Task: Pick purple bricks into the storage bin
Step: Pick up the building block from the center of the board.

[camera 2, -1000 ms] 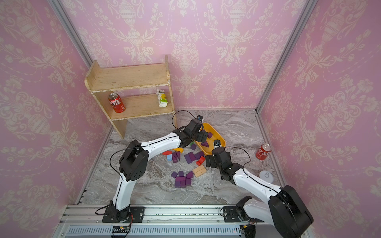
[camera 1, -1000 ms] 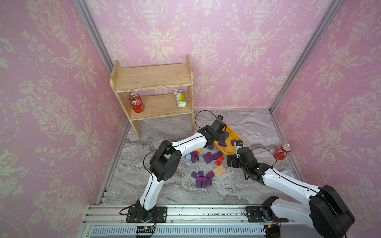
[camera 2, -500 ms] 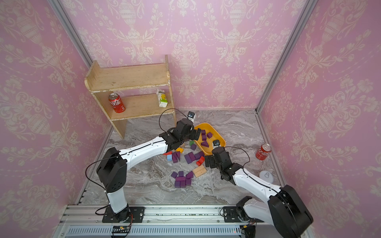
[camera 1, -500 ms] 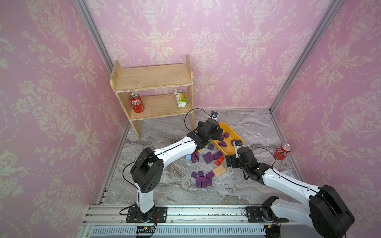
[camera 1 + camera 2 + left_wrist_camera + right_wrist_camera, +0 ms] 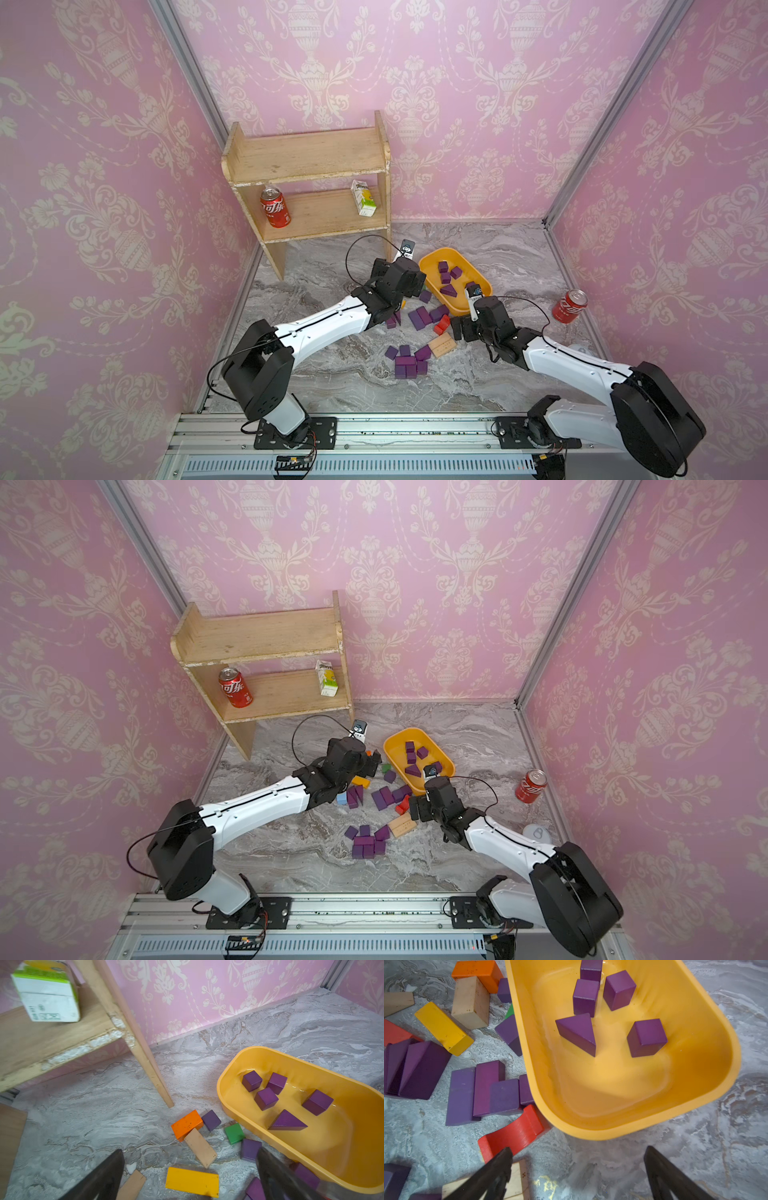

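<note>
**A:** Which containers are shown, and what does each hold?

**B:** The storage bin point(image 5: 432, 266), a shallow yellow tray, lies on the marbled table point(image 5: 332, 382) near the foot of the wooden shelf point(image 5: 307, 160). Five purple bricks point(image 5: 266, 1098) lie in it, four cubes and one wedge point(image 5: 578, 1032), gathered toward the end farther from the arms' bases. The shelf's lower board carries a red can point(image 5: 274, 206) and a small carton point(image 5: 363, 199).

**A:** Where are the other purple bricks?

**B:** On the table. One group point(image 5: 481, 1091) of bars and wedges lies against or just beside the bin's long wall. It is mixed with an orange block point(image 5: 187, 1125), a green block point(image 5: 234, 1133), a yellow block point(image 5: 192, 1181), a tan block point(image 5: 200, 1148) and a red arch point(image 5: 512, 1136). A second cluster point(image 5: 409, 365) lies nearer the base rail, just beside a tan slab point(image 5: 442, 344). Another can point(image 5: 570, 306) stands well apart, on the bin's other side.

**A:** How are the arms posed?

**B:** The left arm stretches forward from its base. The left gripper point(image 5: 190, 1152) hovers over the mixed blocks beside the bin's long wall, jaws spread wide, grasping nothing. The right arm reaches in low. The right gripper point(image 5: 577, 1149) points at the bin's near end, likewise wide apart and empty, with one finger point(image 5: 496, 1165) above the edge of the red arch.
</note>
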`<state>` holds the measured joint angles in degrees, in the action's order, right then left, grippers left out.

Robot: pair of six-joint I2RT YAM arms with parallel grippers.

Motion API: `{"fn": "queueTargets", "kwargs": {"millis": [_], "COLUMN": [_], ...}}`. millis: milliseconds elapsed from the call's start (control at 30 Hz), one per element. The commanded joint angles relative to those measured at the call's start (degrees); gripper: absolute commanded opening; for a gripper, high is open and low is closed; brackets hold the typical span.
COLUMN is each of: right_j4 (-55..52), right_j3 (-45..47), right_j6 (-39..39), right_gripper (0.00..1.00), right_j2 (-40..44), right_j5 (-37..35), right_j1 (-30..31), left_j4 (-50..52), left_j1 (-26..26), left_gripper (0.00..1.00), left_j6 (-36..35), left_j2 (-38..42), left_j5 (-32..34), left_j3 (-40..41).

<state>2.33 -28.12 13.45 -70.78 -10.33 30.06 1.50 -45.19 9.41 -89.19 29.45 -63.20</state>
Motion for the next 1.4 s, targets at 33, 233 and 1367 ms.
{"fn": "queueTargets", "kwargs": {"millis": [33,233,1367], "right_j4": [0.8,0.8,-14.1], "right_j3": [-0.7,-1.3,-26.1], "right_j6": [-1.2,-1.7,10.0], "right_gripper": [1.0,1.0,0.67], "right_j2": [-0.3,-1.6,-16.9], "right_j5": [1.6,2.8,11.2], "right_j1": [-0.2,-0.1,12.6], "left_j4": [-1.1,-1.3,-28.0], "left_j1": [0.0,0.5,7.7], "left_gripper": [0.99,0.99,0.99], "left_j6": [-2.0,-3.0,-2.5], "left_j2": [4.0,6.6,19.1], "left_j5": [6.0,6.1,-0.7], "left_j3": [3.3,6.6,41.6]}}
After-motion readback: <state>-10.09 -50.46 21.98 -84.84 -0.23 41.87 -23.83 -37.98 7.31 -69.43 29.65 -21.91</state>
